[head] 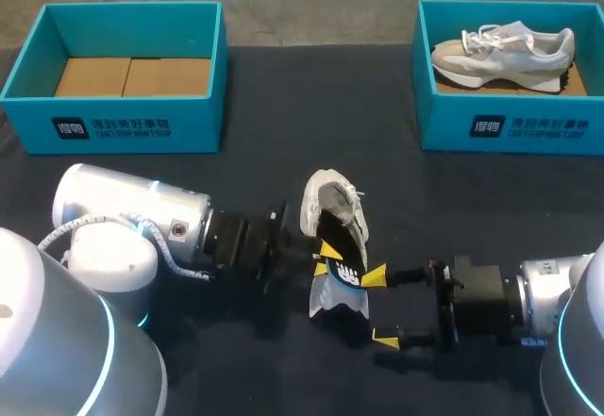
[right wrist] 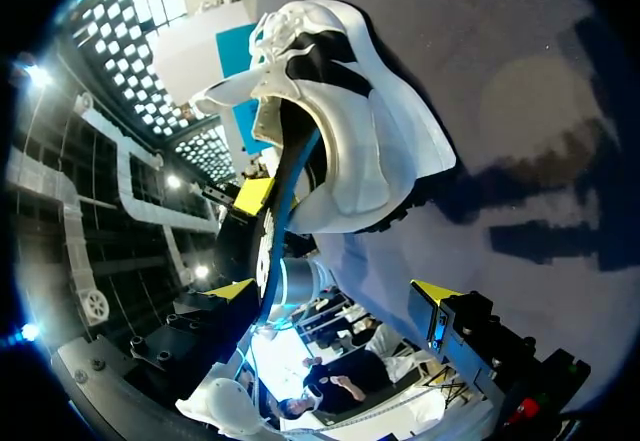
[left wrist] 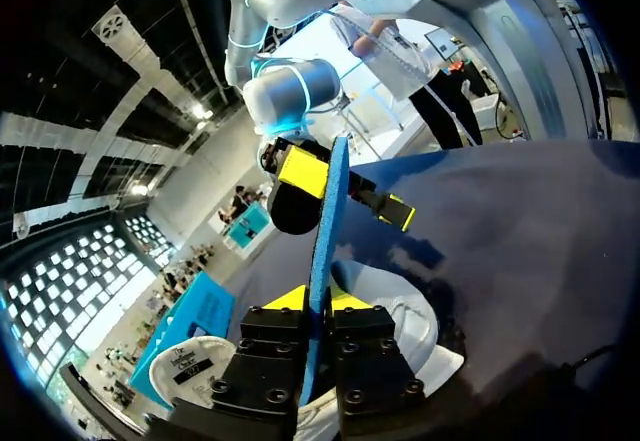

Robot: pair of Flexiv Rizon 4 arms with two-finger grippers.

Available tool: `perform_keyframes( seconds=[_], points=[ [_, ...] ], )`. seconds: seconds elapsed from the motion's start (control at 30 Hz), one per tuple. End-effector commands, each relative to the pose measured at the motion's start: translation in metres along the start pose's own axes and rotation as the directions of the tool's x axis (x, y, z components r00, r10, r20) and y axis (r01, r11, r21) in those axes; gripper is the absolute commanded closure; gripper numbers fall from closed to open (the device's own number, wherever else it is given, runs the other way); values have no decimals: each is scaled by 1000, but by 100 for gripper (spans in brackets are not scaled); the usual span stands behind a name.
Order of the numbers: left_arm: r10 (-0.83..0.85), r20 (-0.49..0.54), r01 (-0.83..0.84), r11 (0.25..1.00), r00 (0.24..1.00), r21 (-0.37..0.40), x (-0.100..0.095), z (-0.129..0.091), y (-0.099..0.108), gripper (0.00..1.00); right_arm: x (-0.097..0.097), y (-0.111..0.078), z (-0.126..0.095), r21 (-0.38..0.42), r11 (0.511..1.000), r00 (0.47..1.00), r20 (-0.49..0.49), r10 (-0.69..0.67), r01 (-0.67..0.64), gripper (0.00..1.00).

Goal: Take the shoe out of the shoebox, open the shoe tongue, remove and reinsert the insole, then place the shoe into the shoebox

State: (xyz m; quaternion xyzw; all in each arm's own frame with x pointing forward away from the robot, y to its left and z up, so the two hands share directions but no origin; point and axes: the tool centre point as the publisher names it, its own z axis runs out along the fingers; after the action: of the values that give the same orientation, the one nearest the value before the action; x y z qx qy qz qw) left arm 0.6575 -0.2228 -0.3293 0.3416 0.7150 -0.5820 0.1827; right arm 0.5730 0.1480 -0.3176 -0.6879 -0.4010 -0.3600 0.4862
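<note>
shoe: the white mesh sneaker [head: 332,207] stands upright on the black table [head: 283,133] between the arms, outside both boxes; probably light, with a soft upper that rolls easily.
insole: the thin blue-edged foam insole [left wrist: 326,211] juts from the shoe's mouth; floppy, best pinched by its edge.
left gripper [left wrist: 318,299]: clenched on the insole.
right gripper [head: 380,308]: fingers spread, grasping nothing, just beside the shoe.
hidden: how much of the insole sits inside; the tongue.

The shoe [head: 332,210] is white with a black lining, its insole [head: 338,246] black with white print and blue beneath, the table [head: 311,105] black, both boxes [head: 123,128] [head: 514,128] teal with brown floors, the boxed shoe [head: 505,48] beige-grey.
</note>
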Motion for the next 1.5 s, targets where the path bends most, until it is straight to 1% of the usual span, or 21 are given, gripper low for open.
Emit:
perform_keyframes(
  seconds=[0.03,0.5,0.93,1.1,1.33,1.5],
  points=[
    [-8,-8,8,1000,1000,-13,2,2,-3,100,0,-1,1,-2,1000,1000,2,0,0,0],
    [-39,5,39,999,999,-25,5,4,11,100,0,-1,1,-2,1000,1000,2,0,0,0],
    [-66,46,68,997,997,-39,0,10,36,100,0,-1,1,-2,1000,1000,2,0,0,0],
    [-79,64,83,994,995,-69,-4,10,46,100,0,-1,1,-2,1000,1000,2,0,0,0],
    [-83,74,89,993,994,-78,-6,9,49,100,0,-1,1,-2,1000,1000,2,0,0,0],
    [-90,72,95,993,993,-69,-6,9,48,100,0,-1,1,-2,1000,1000,2,0,0,0]
  ],
)
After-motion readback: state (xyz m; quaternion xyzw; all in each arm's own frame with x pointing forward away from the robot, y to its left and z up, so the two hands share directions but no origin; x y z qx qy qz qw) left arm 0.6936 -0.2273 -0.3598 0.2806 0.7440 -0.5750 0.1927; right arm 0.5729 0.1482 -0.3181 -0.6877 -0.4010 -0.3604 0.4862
